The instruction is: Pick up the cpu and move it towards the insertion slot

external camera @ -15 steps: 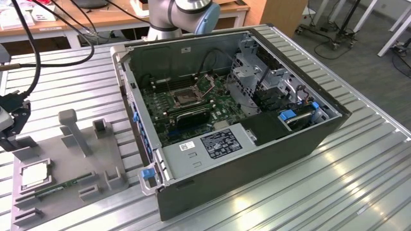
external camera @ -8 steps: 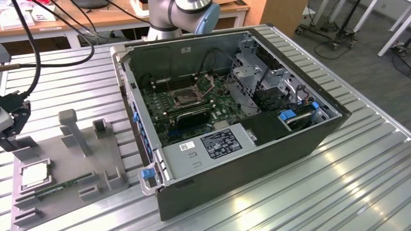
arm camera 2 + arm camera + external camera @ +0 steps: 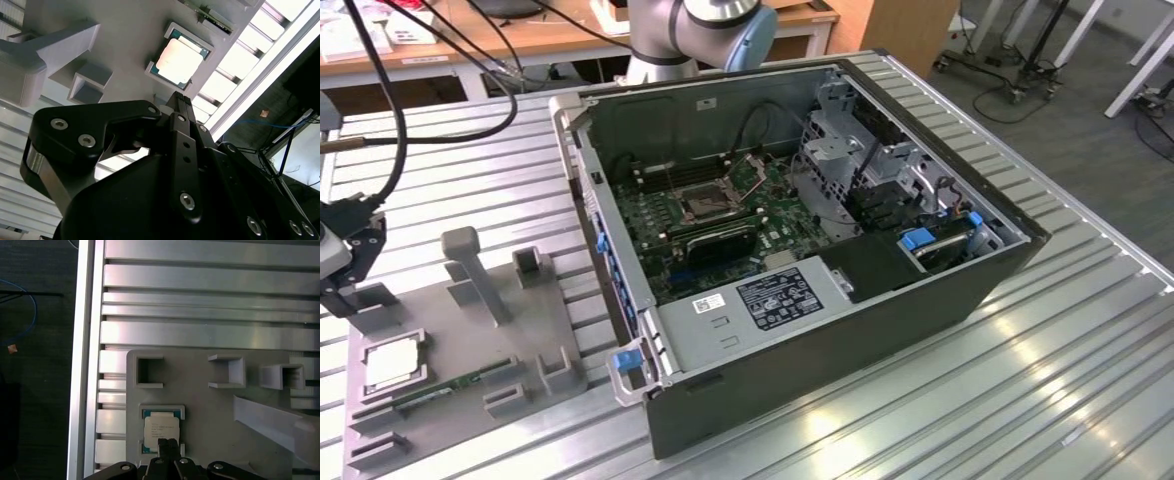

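You have not started the pick yet. The cpu (image 3: 161, 429) lies in its square nest on the grey fixture (image 3: 520, 330), which sits at the exterior view's left on the slatted table (image 3: 1067, 380). Your gripper (image 3: 168, 443) hangs over the fixture with its tips lined up near one edge of the chip. The jaws are pressed together with nothing between them. The tips do not touch the chip; they are well above it. The grasp, the lift and the whole carry are left to do.

The slot (image 3: 707, 200) waits on the green board inside the open case (image 3: 854, 300), well apart from the chip.

The chip lies flat with its silvery top up. It is square, so it has no long axis to speak of. Its edges run parallel to the fixture's edges.
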Motion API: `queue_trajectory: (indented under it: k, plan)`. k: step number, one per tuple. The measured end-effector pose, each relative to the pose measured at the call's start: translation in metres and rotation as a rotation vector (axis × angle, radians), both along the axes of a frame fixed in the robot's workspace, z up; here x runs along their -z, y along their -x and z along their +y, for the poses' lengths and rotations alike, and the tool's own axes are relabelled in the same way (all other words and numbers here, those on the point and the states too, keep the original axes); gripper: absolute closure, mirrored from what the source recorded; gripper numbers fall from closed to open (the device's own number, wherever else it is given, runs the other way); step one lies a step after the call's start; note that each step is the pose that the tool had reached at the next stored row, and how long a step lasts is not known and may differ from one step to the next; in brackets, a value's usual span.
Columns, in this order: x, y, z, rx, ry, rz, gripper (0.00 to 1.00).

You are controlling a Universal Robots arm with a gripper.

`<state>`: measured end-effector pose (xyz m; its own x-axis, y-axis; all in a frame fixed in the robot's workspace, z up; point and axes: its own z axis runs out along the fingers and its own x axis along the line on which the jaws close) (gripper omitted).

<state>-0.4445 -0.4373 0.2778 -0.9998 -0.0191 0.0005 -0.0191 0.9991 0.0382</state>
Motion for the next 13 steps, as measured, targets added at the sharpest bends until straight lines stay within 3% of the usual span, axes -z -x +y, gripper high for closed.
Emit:
queue_trajectory:
  k: [13]
  plan:
    - [0.0028, 0.0, -0.0013, 0.0, -0.0001, -0.0002, 0.89]
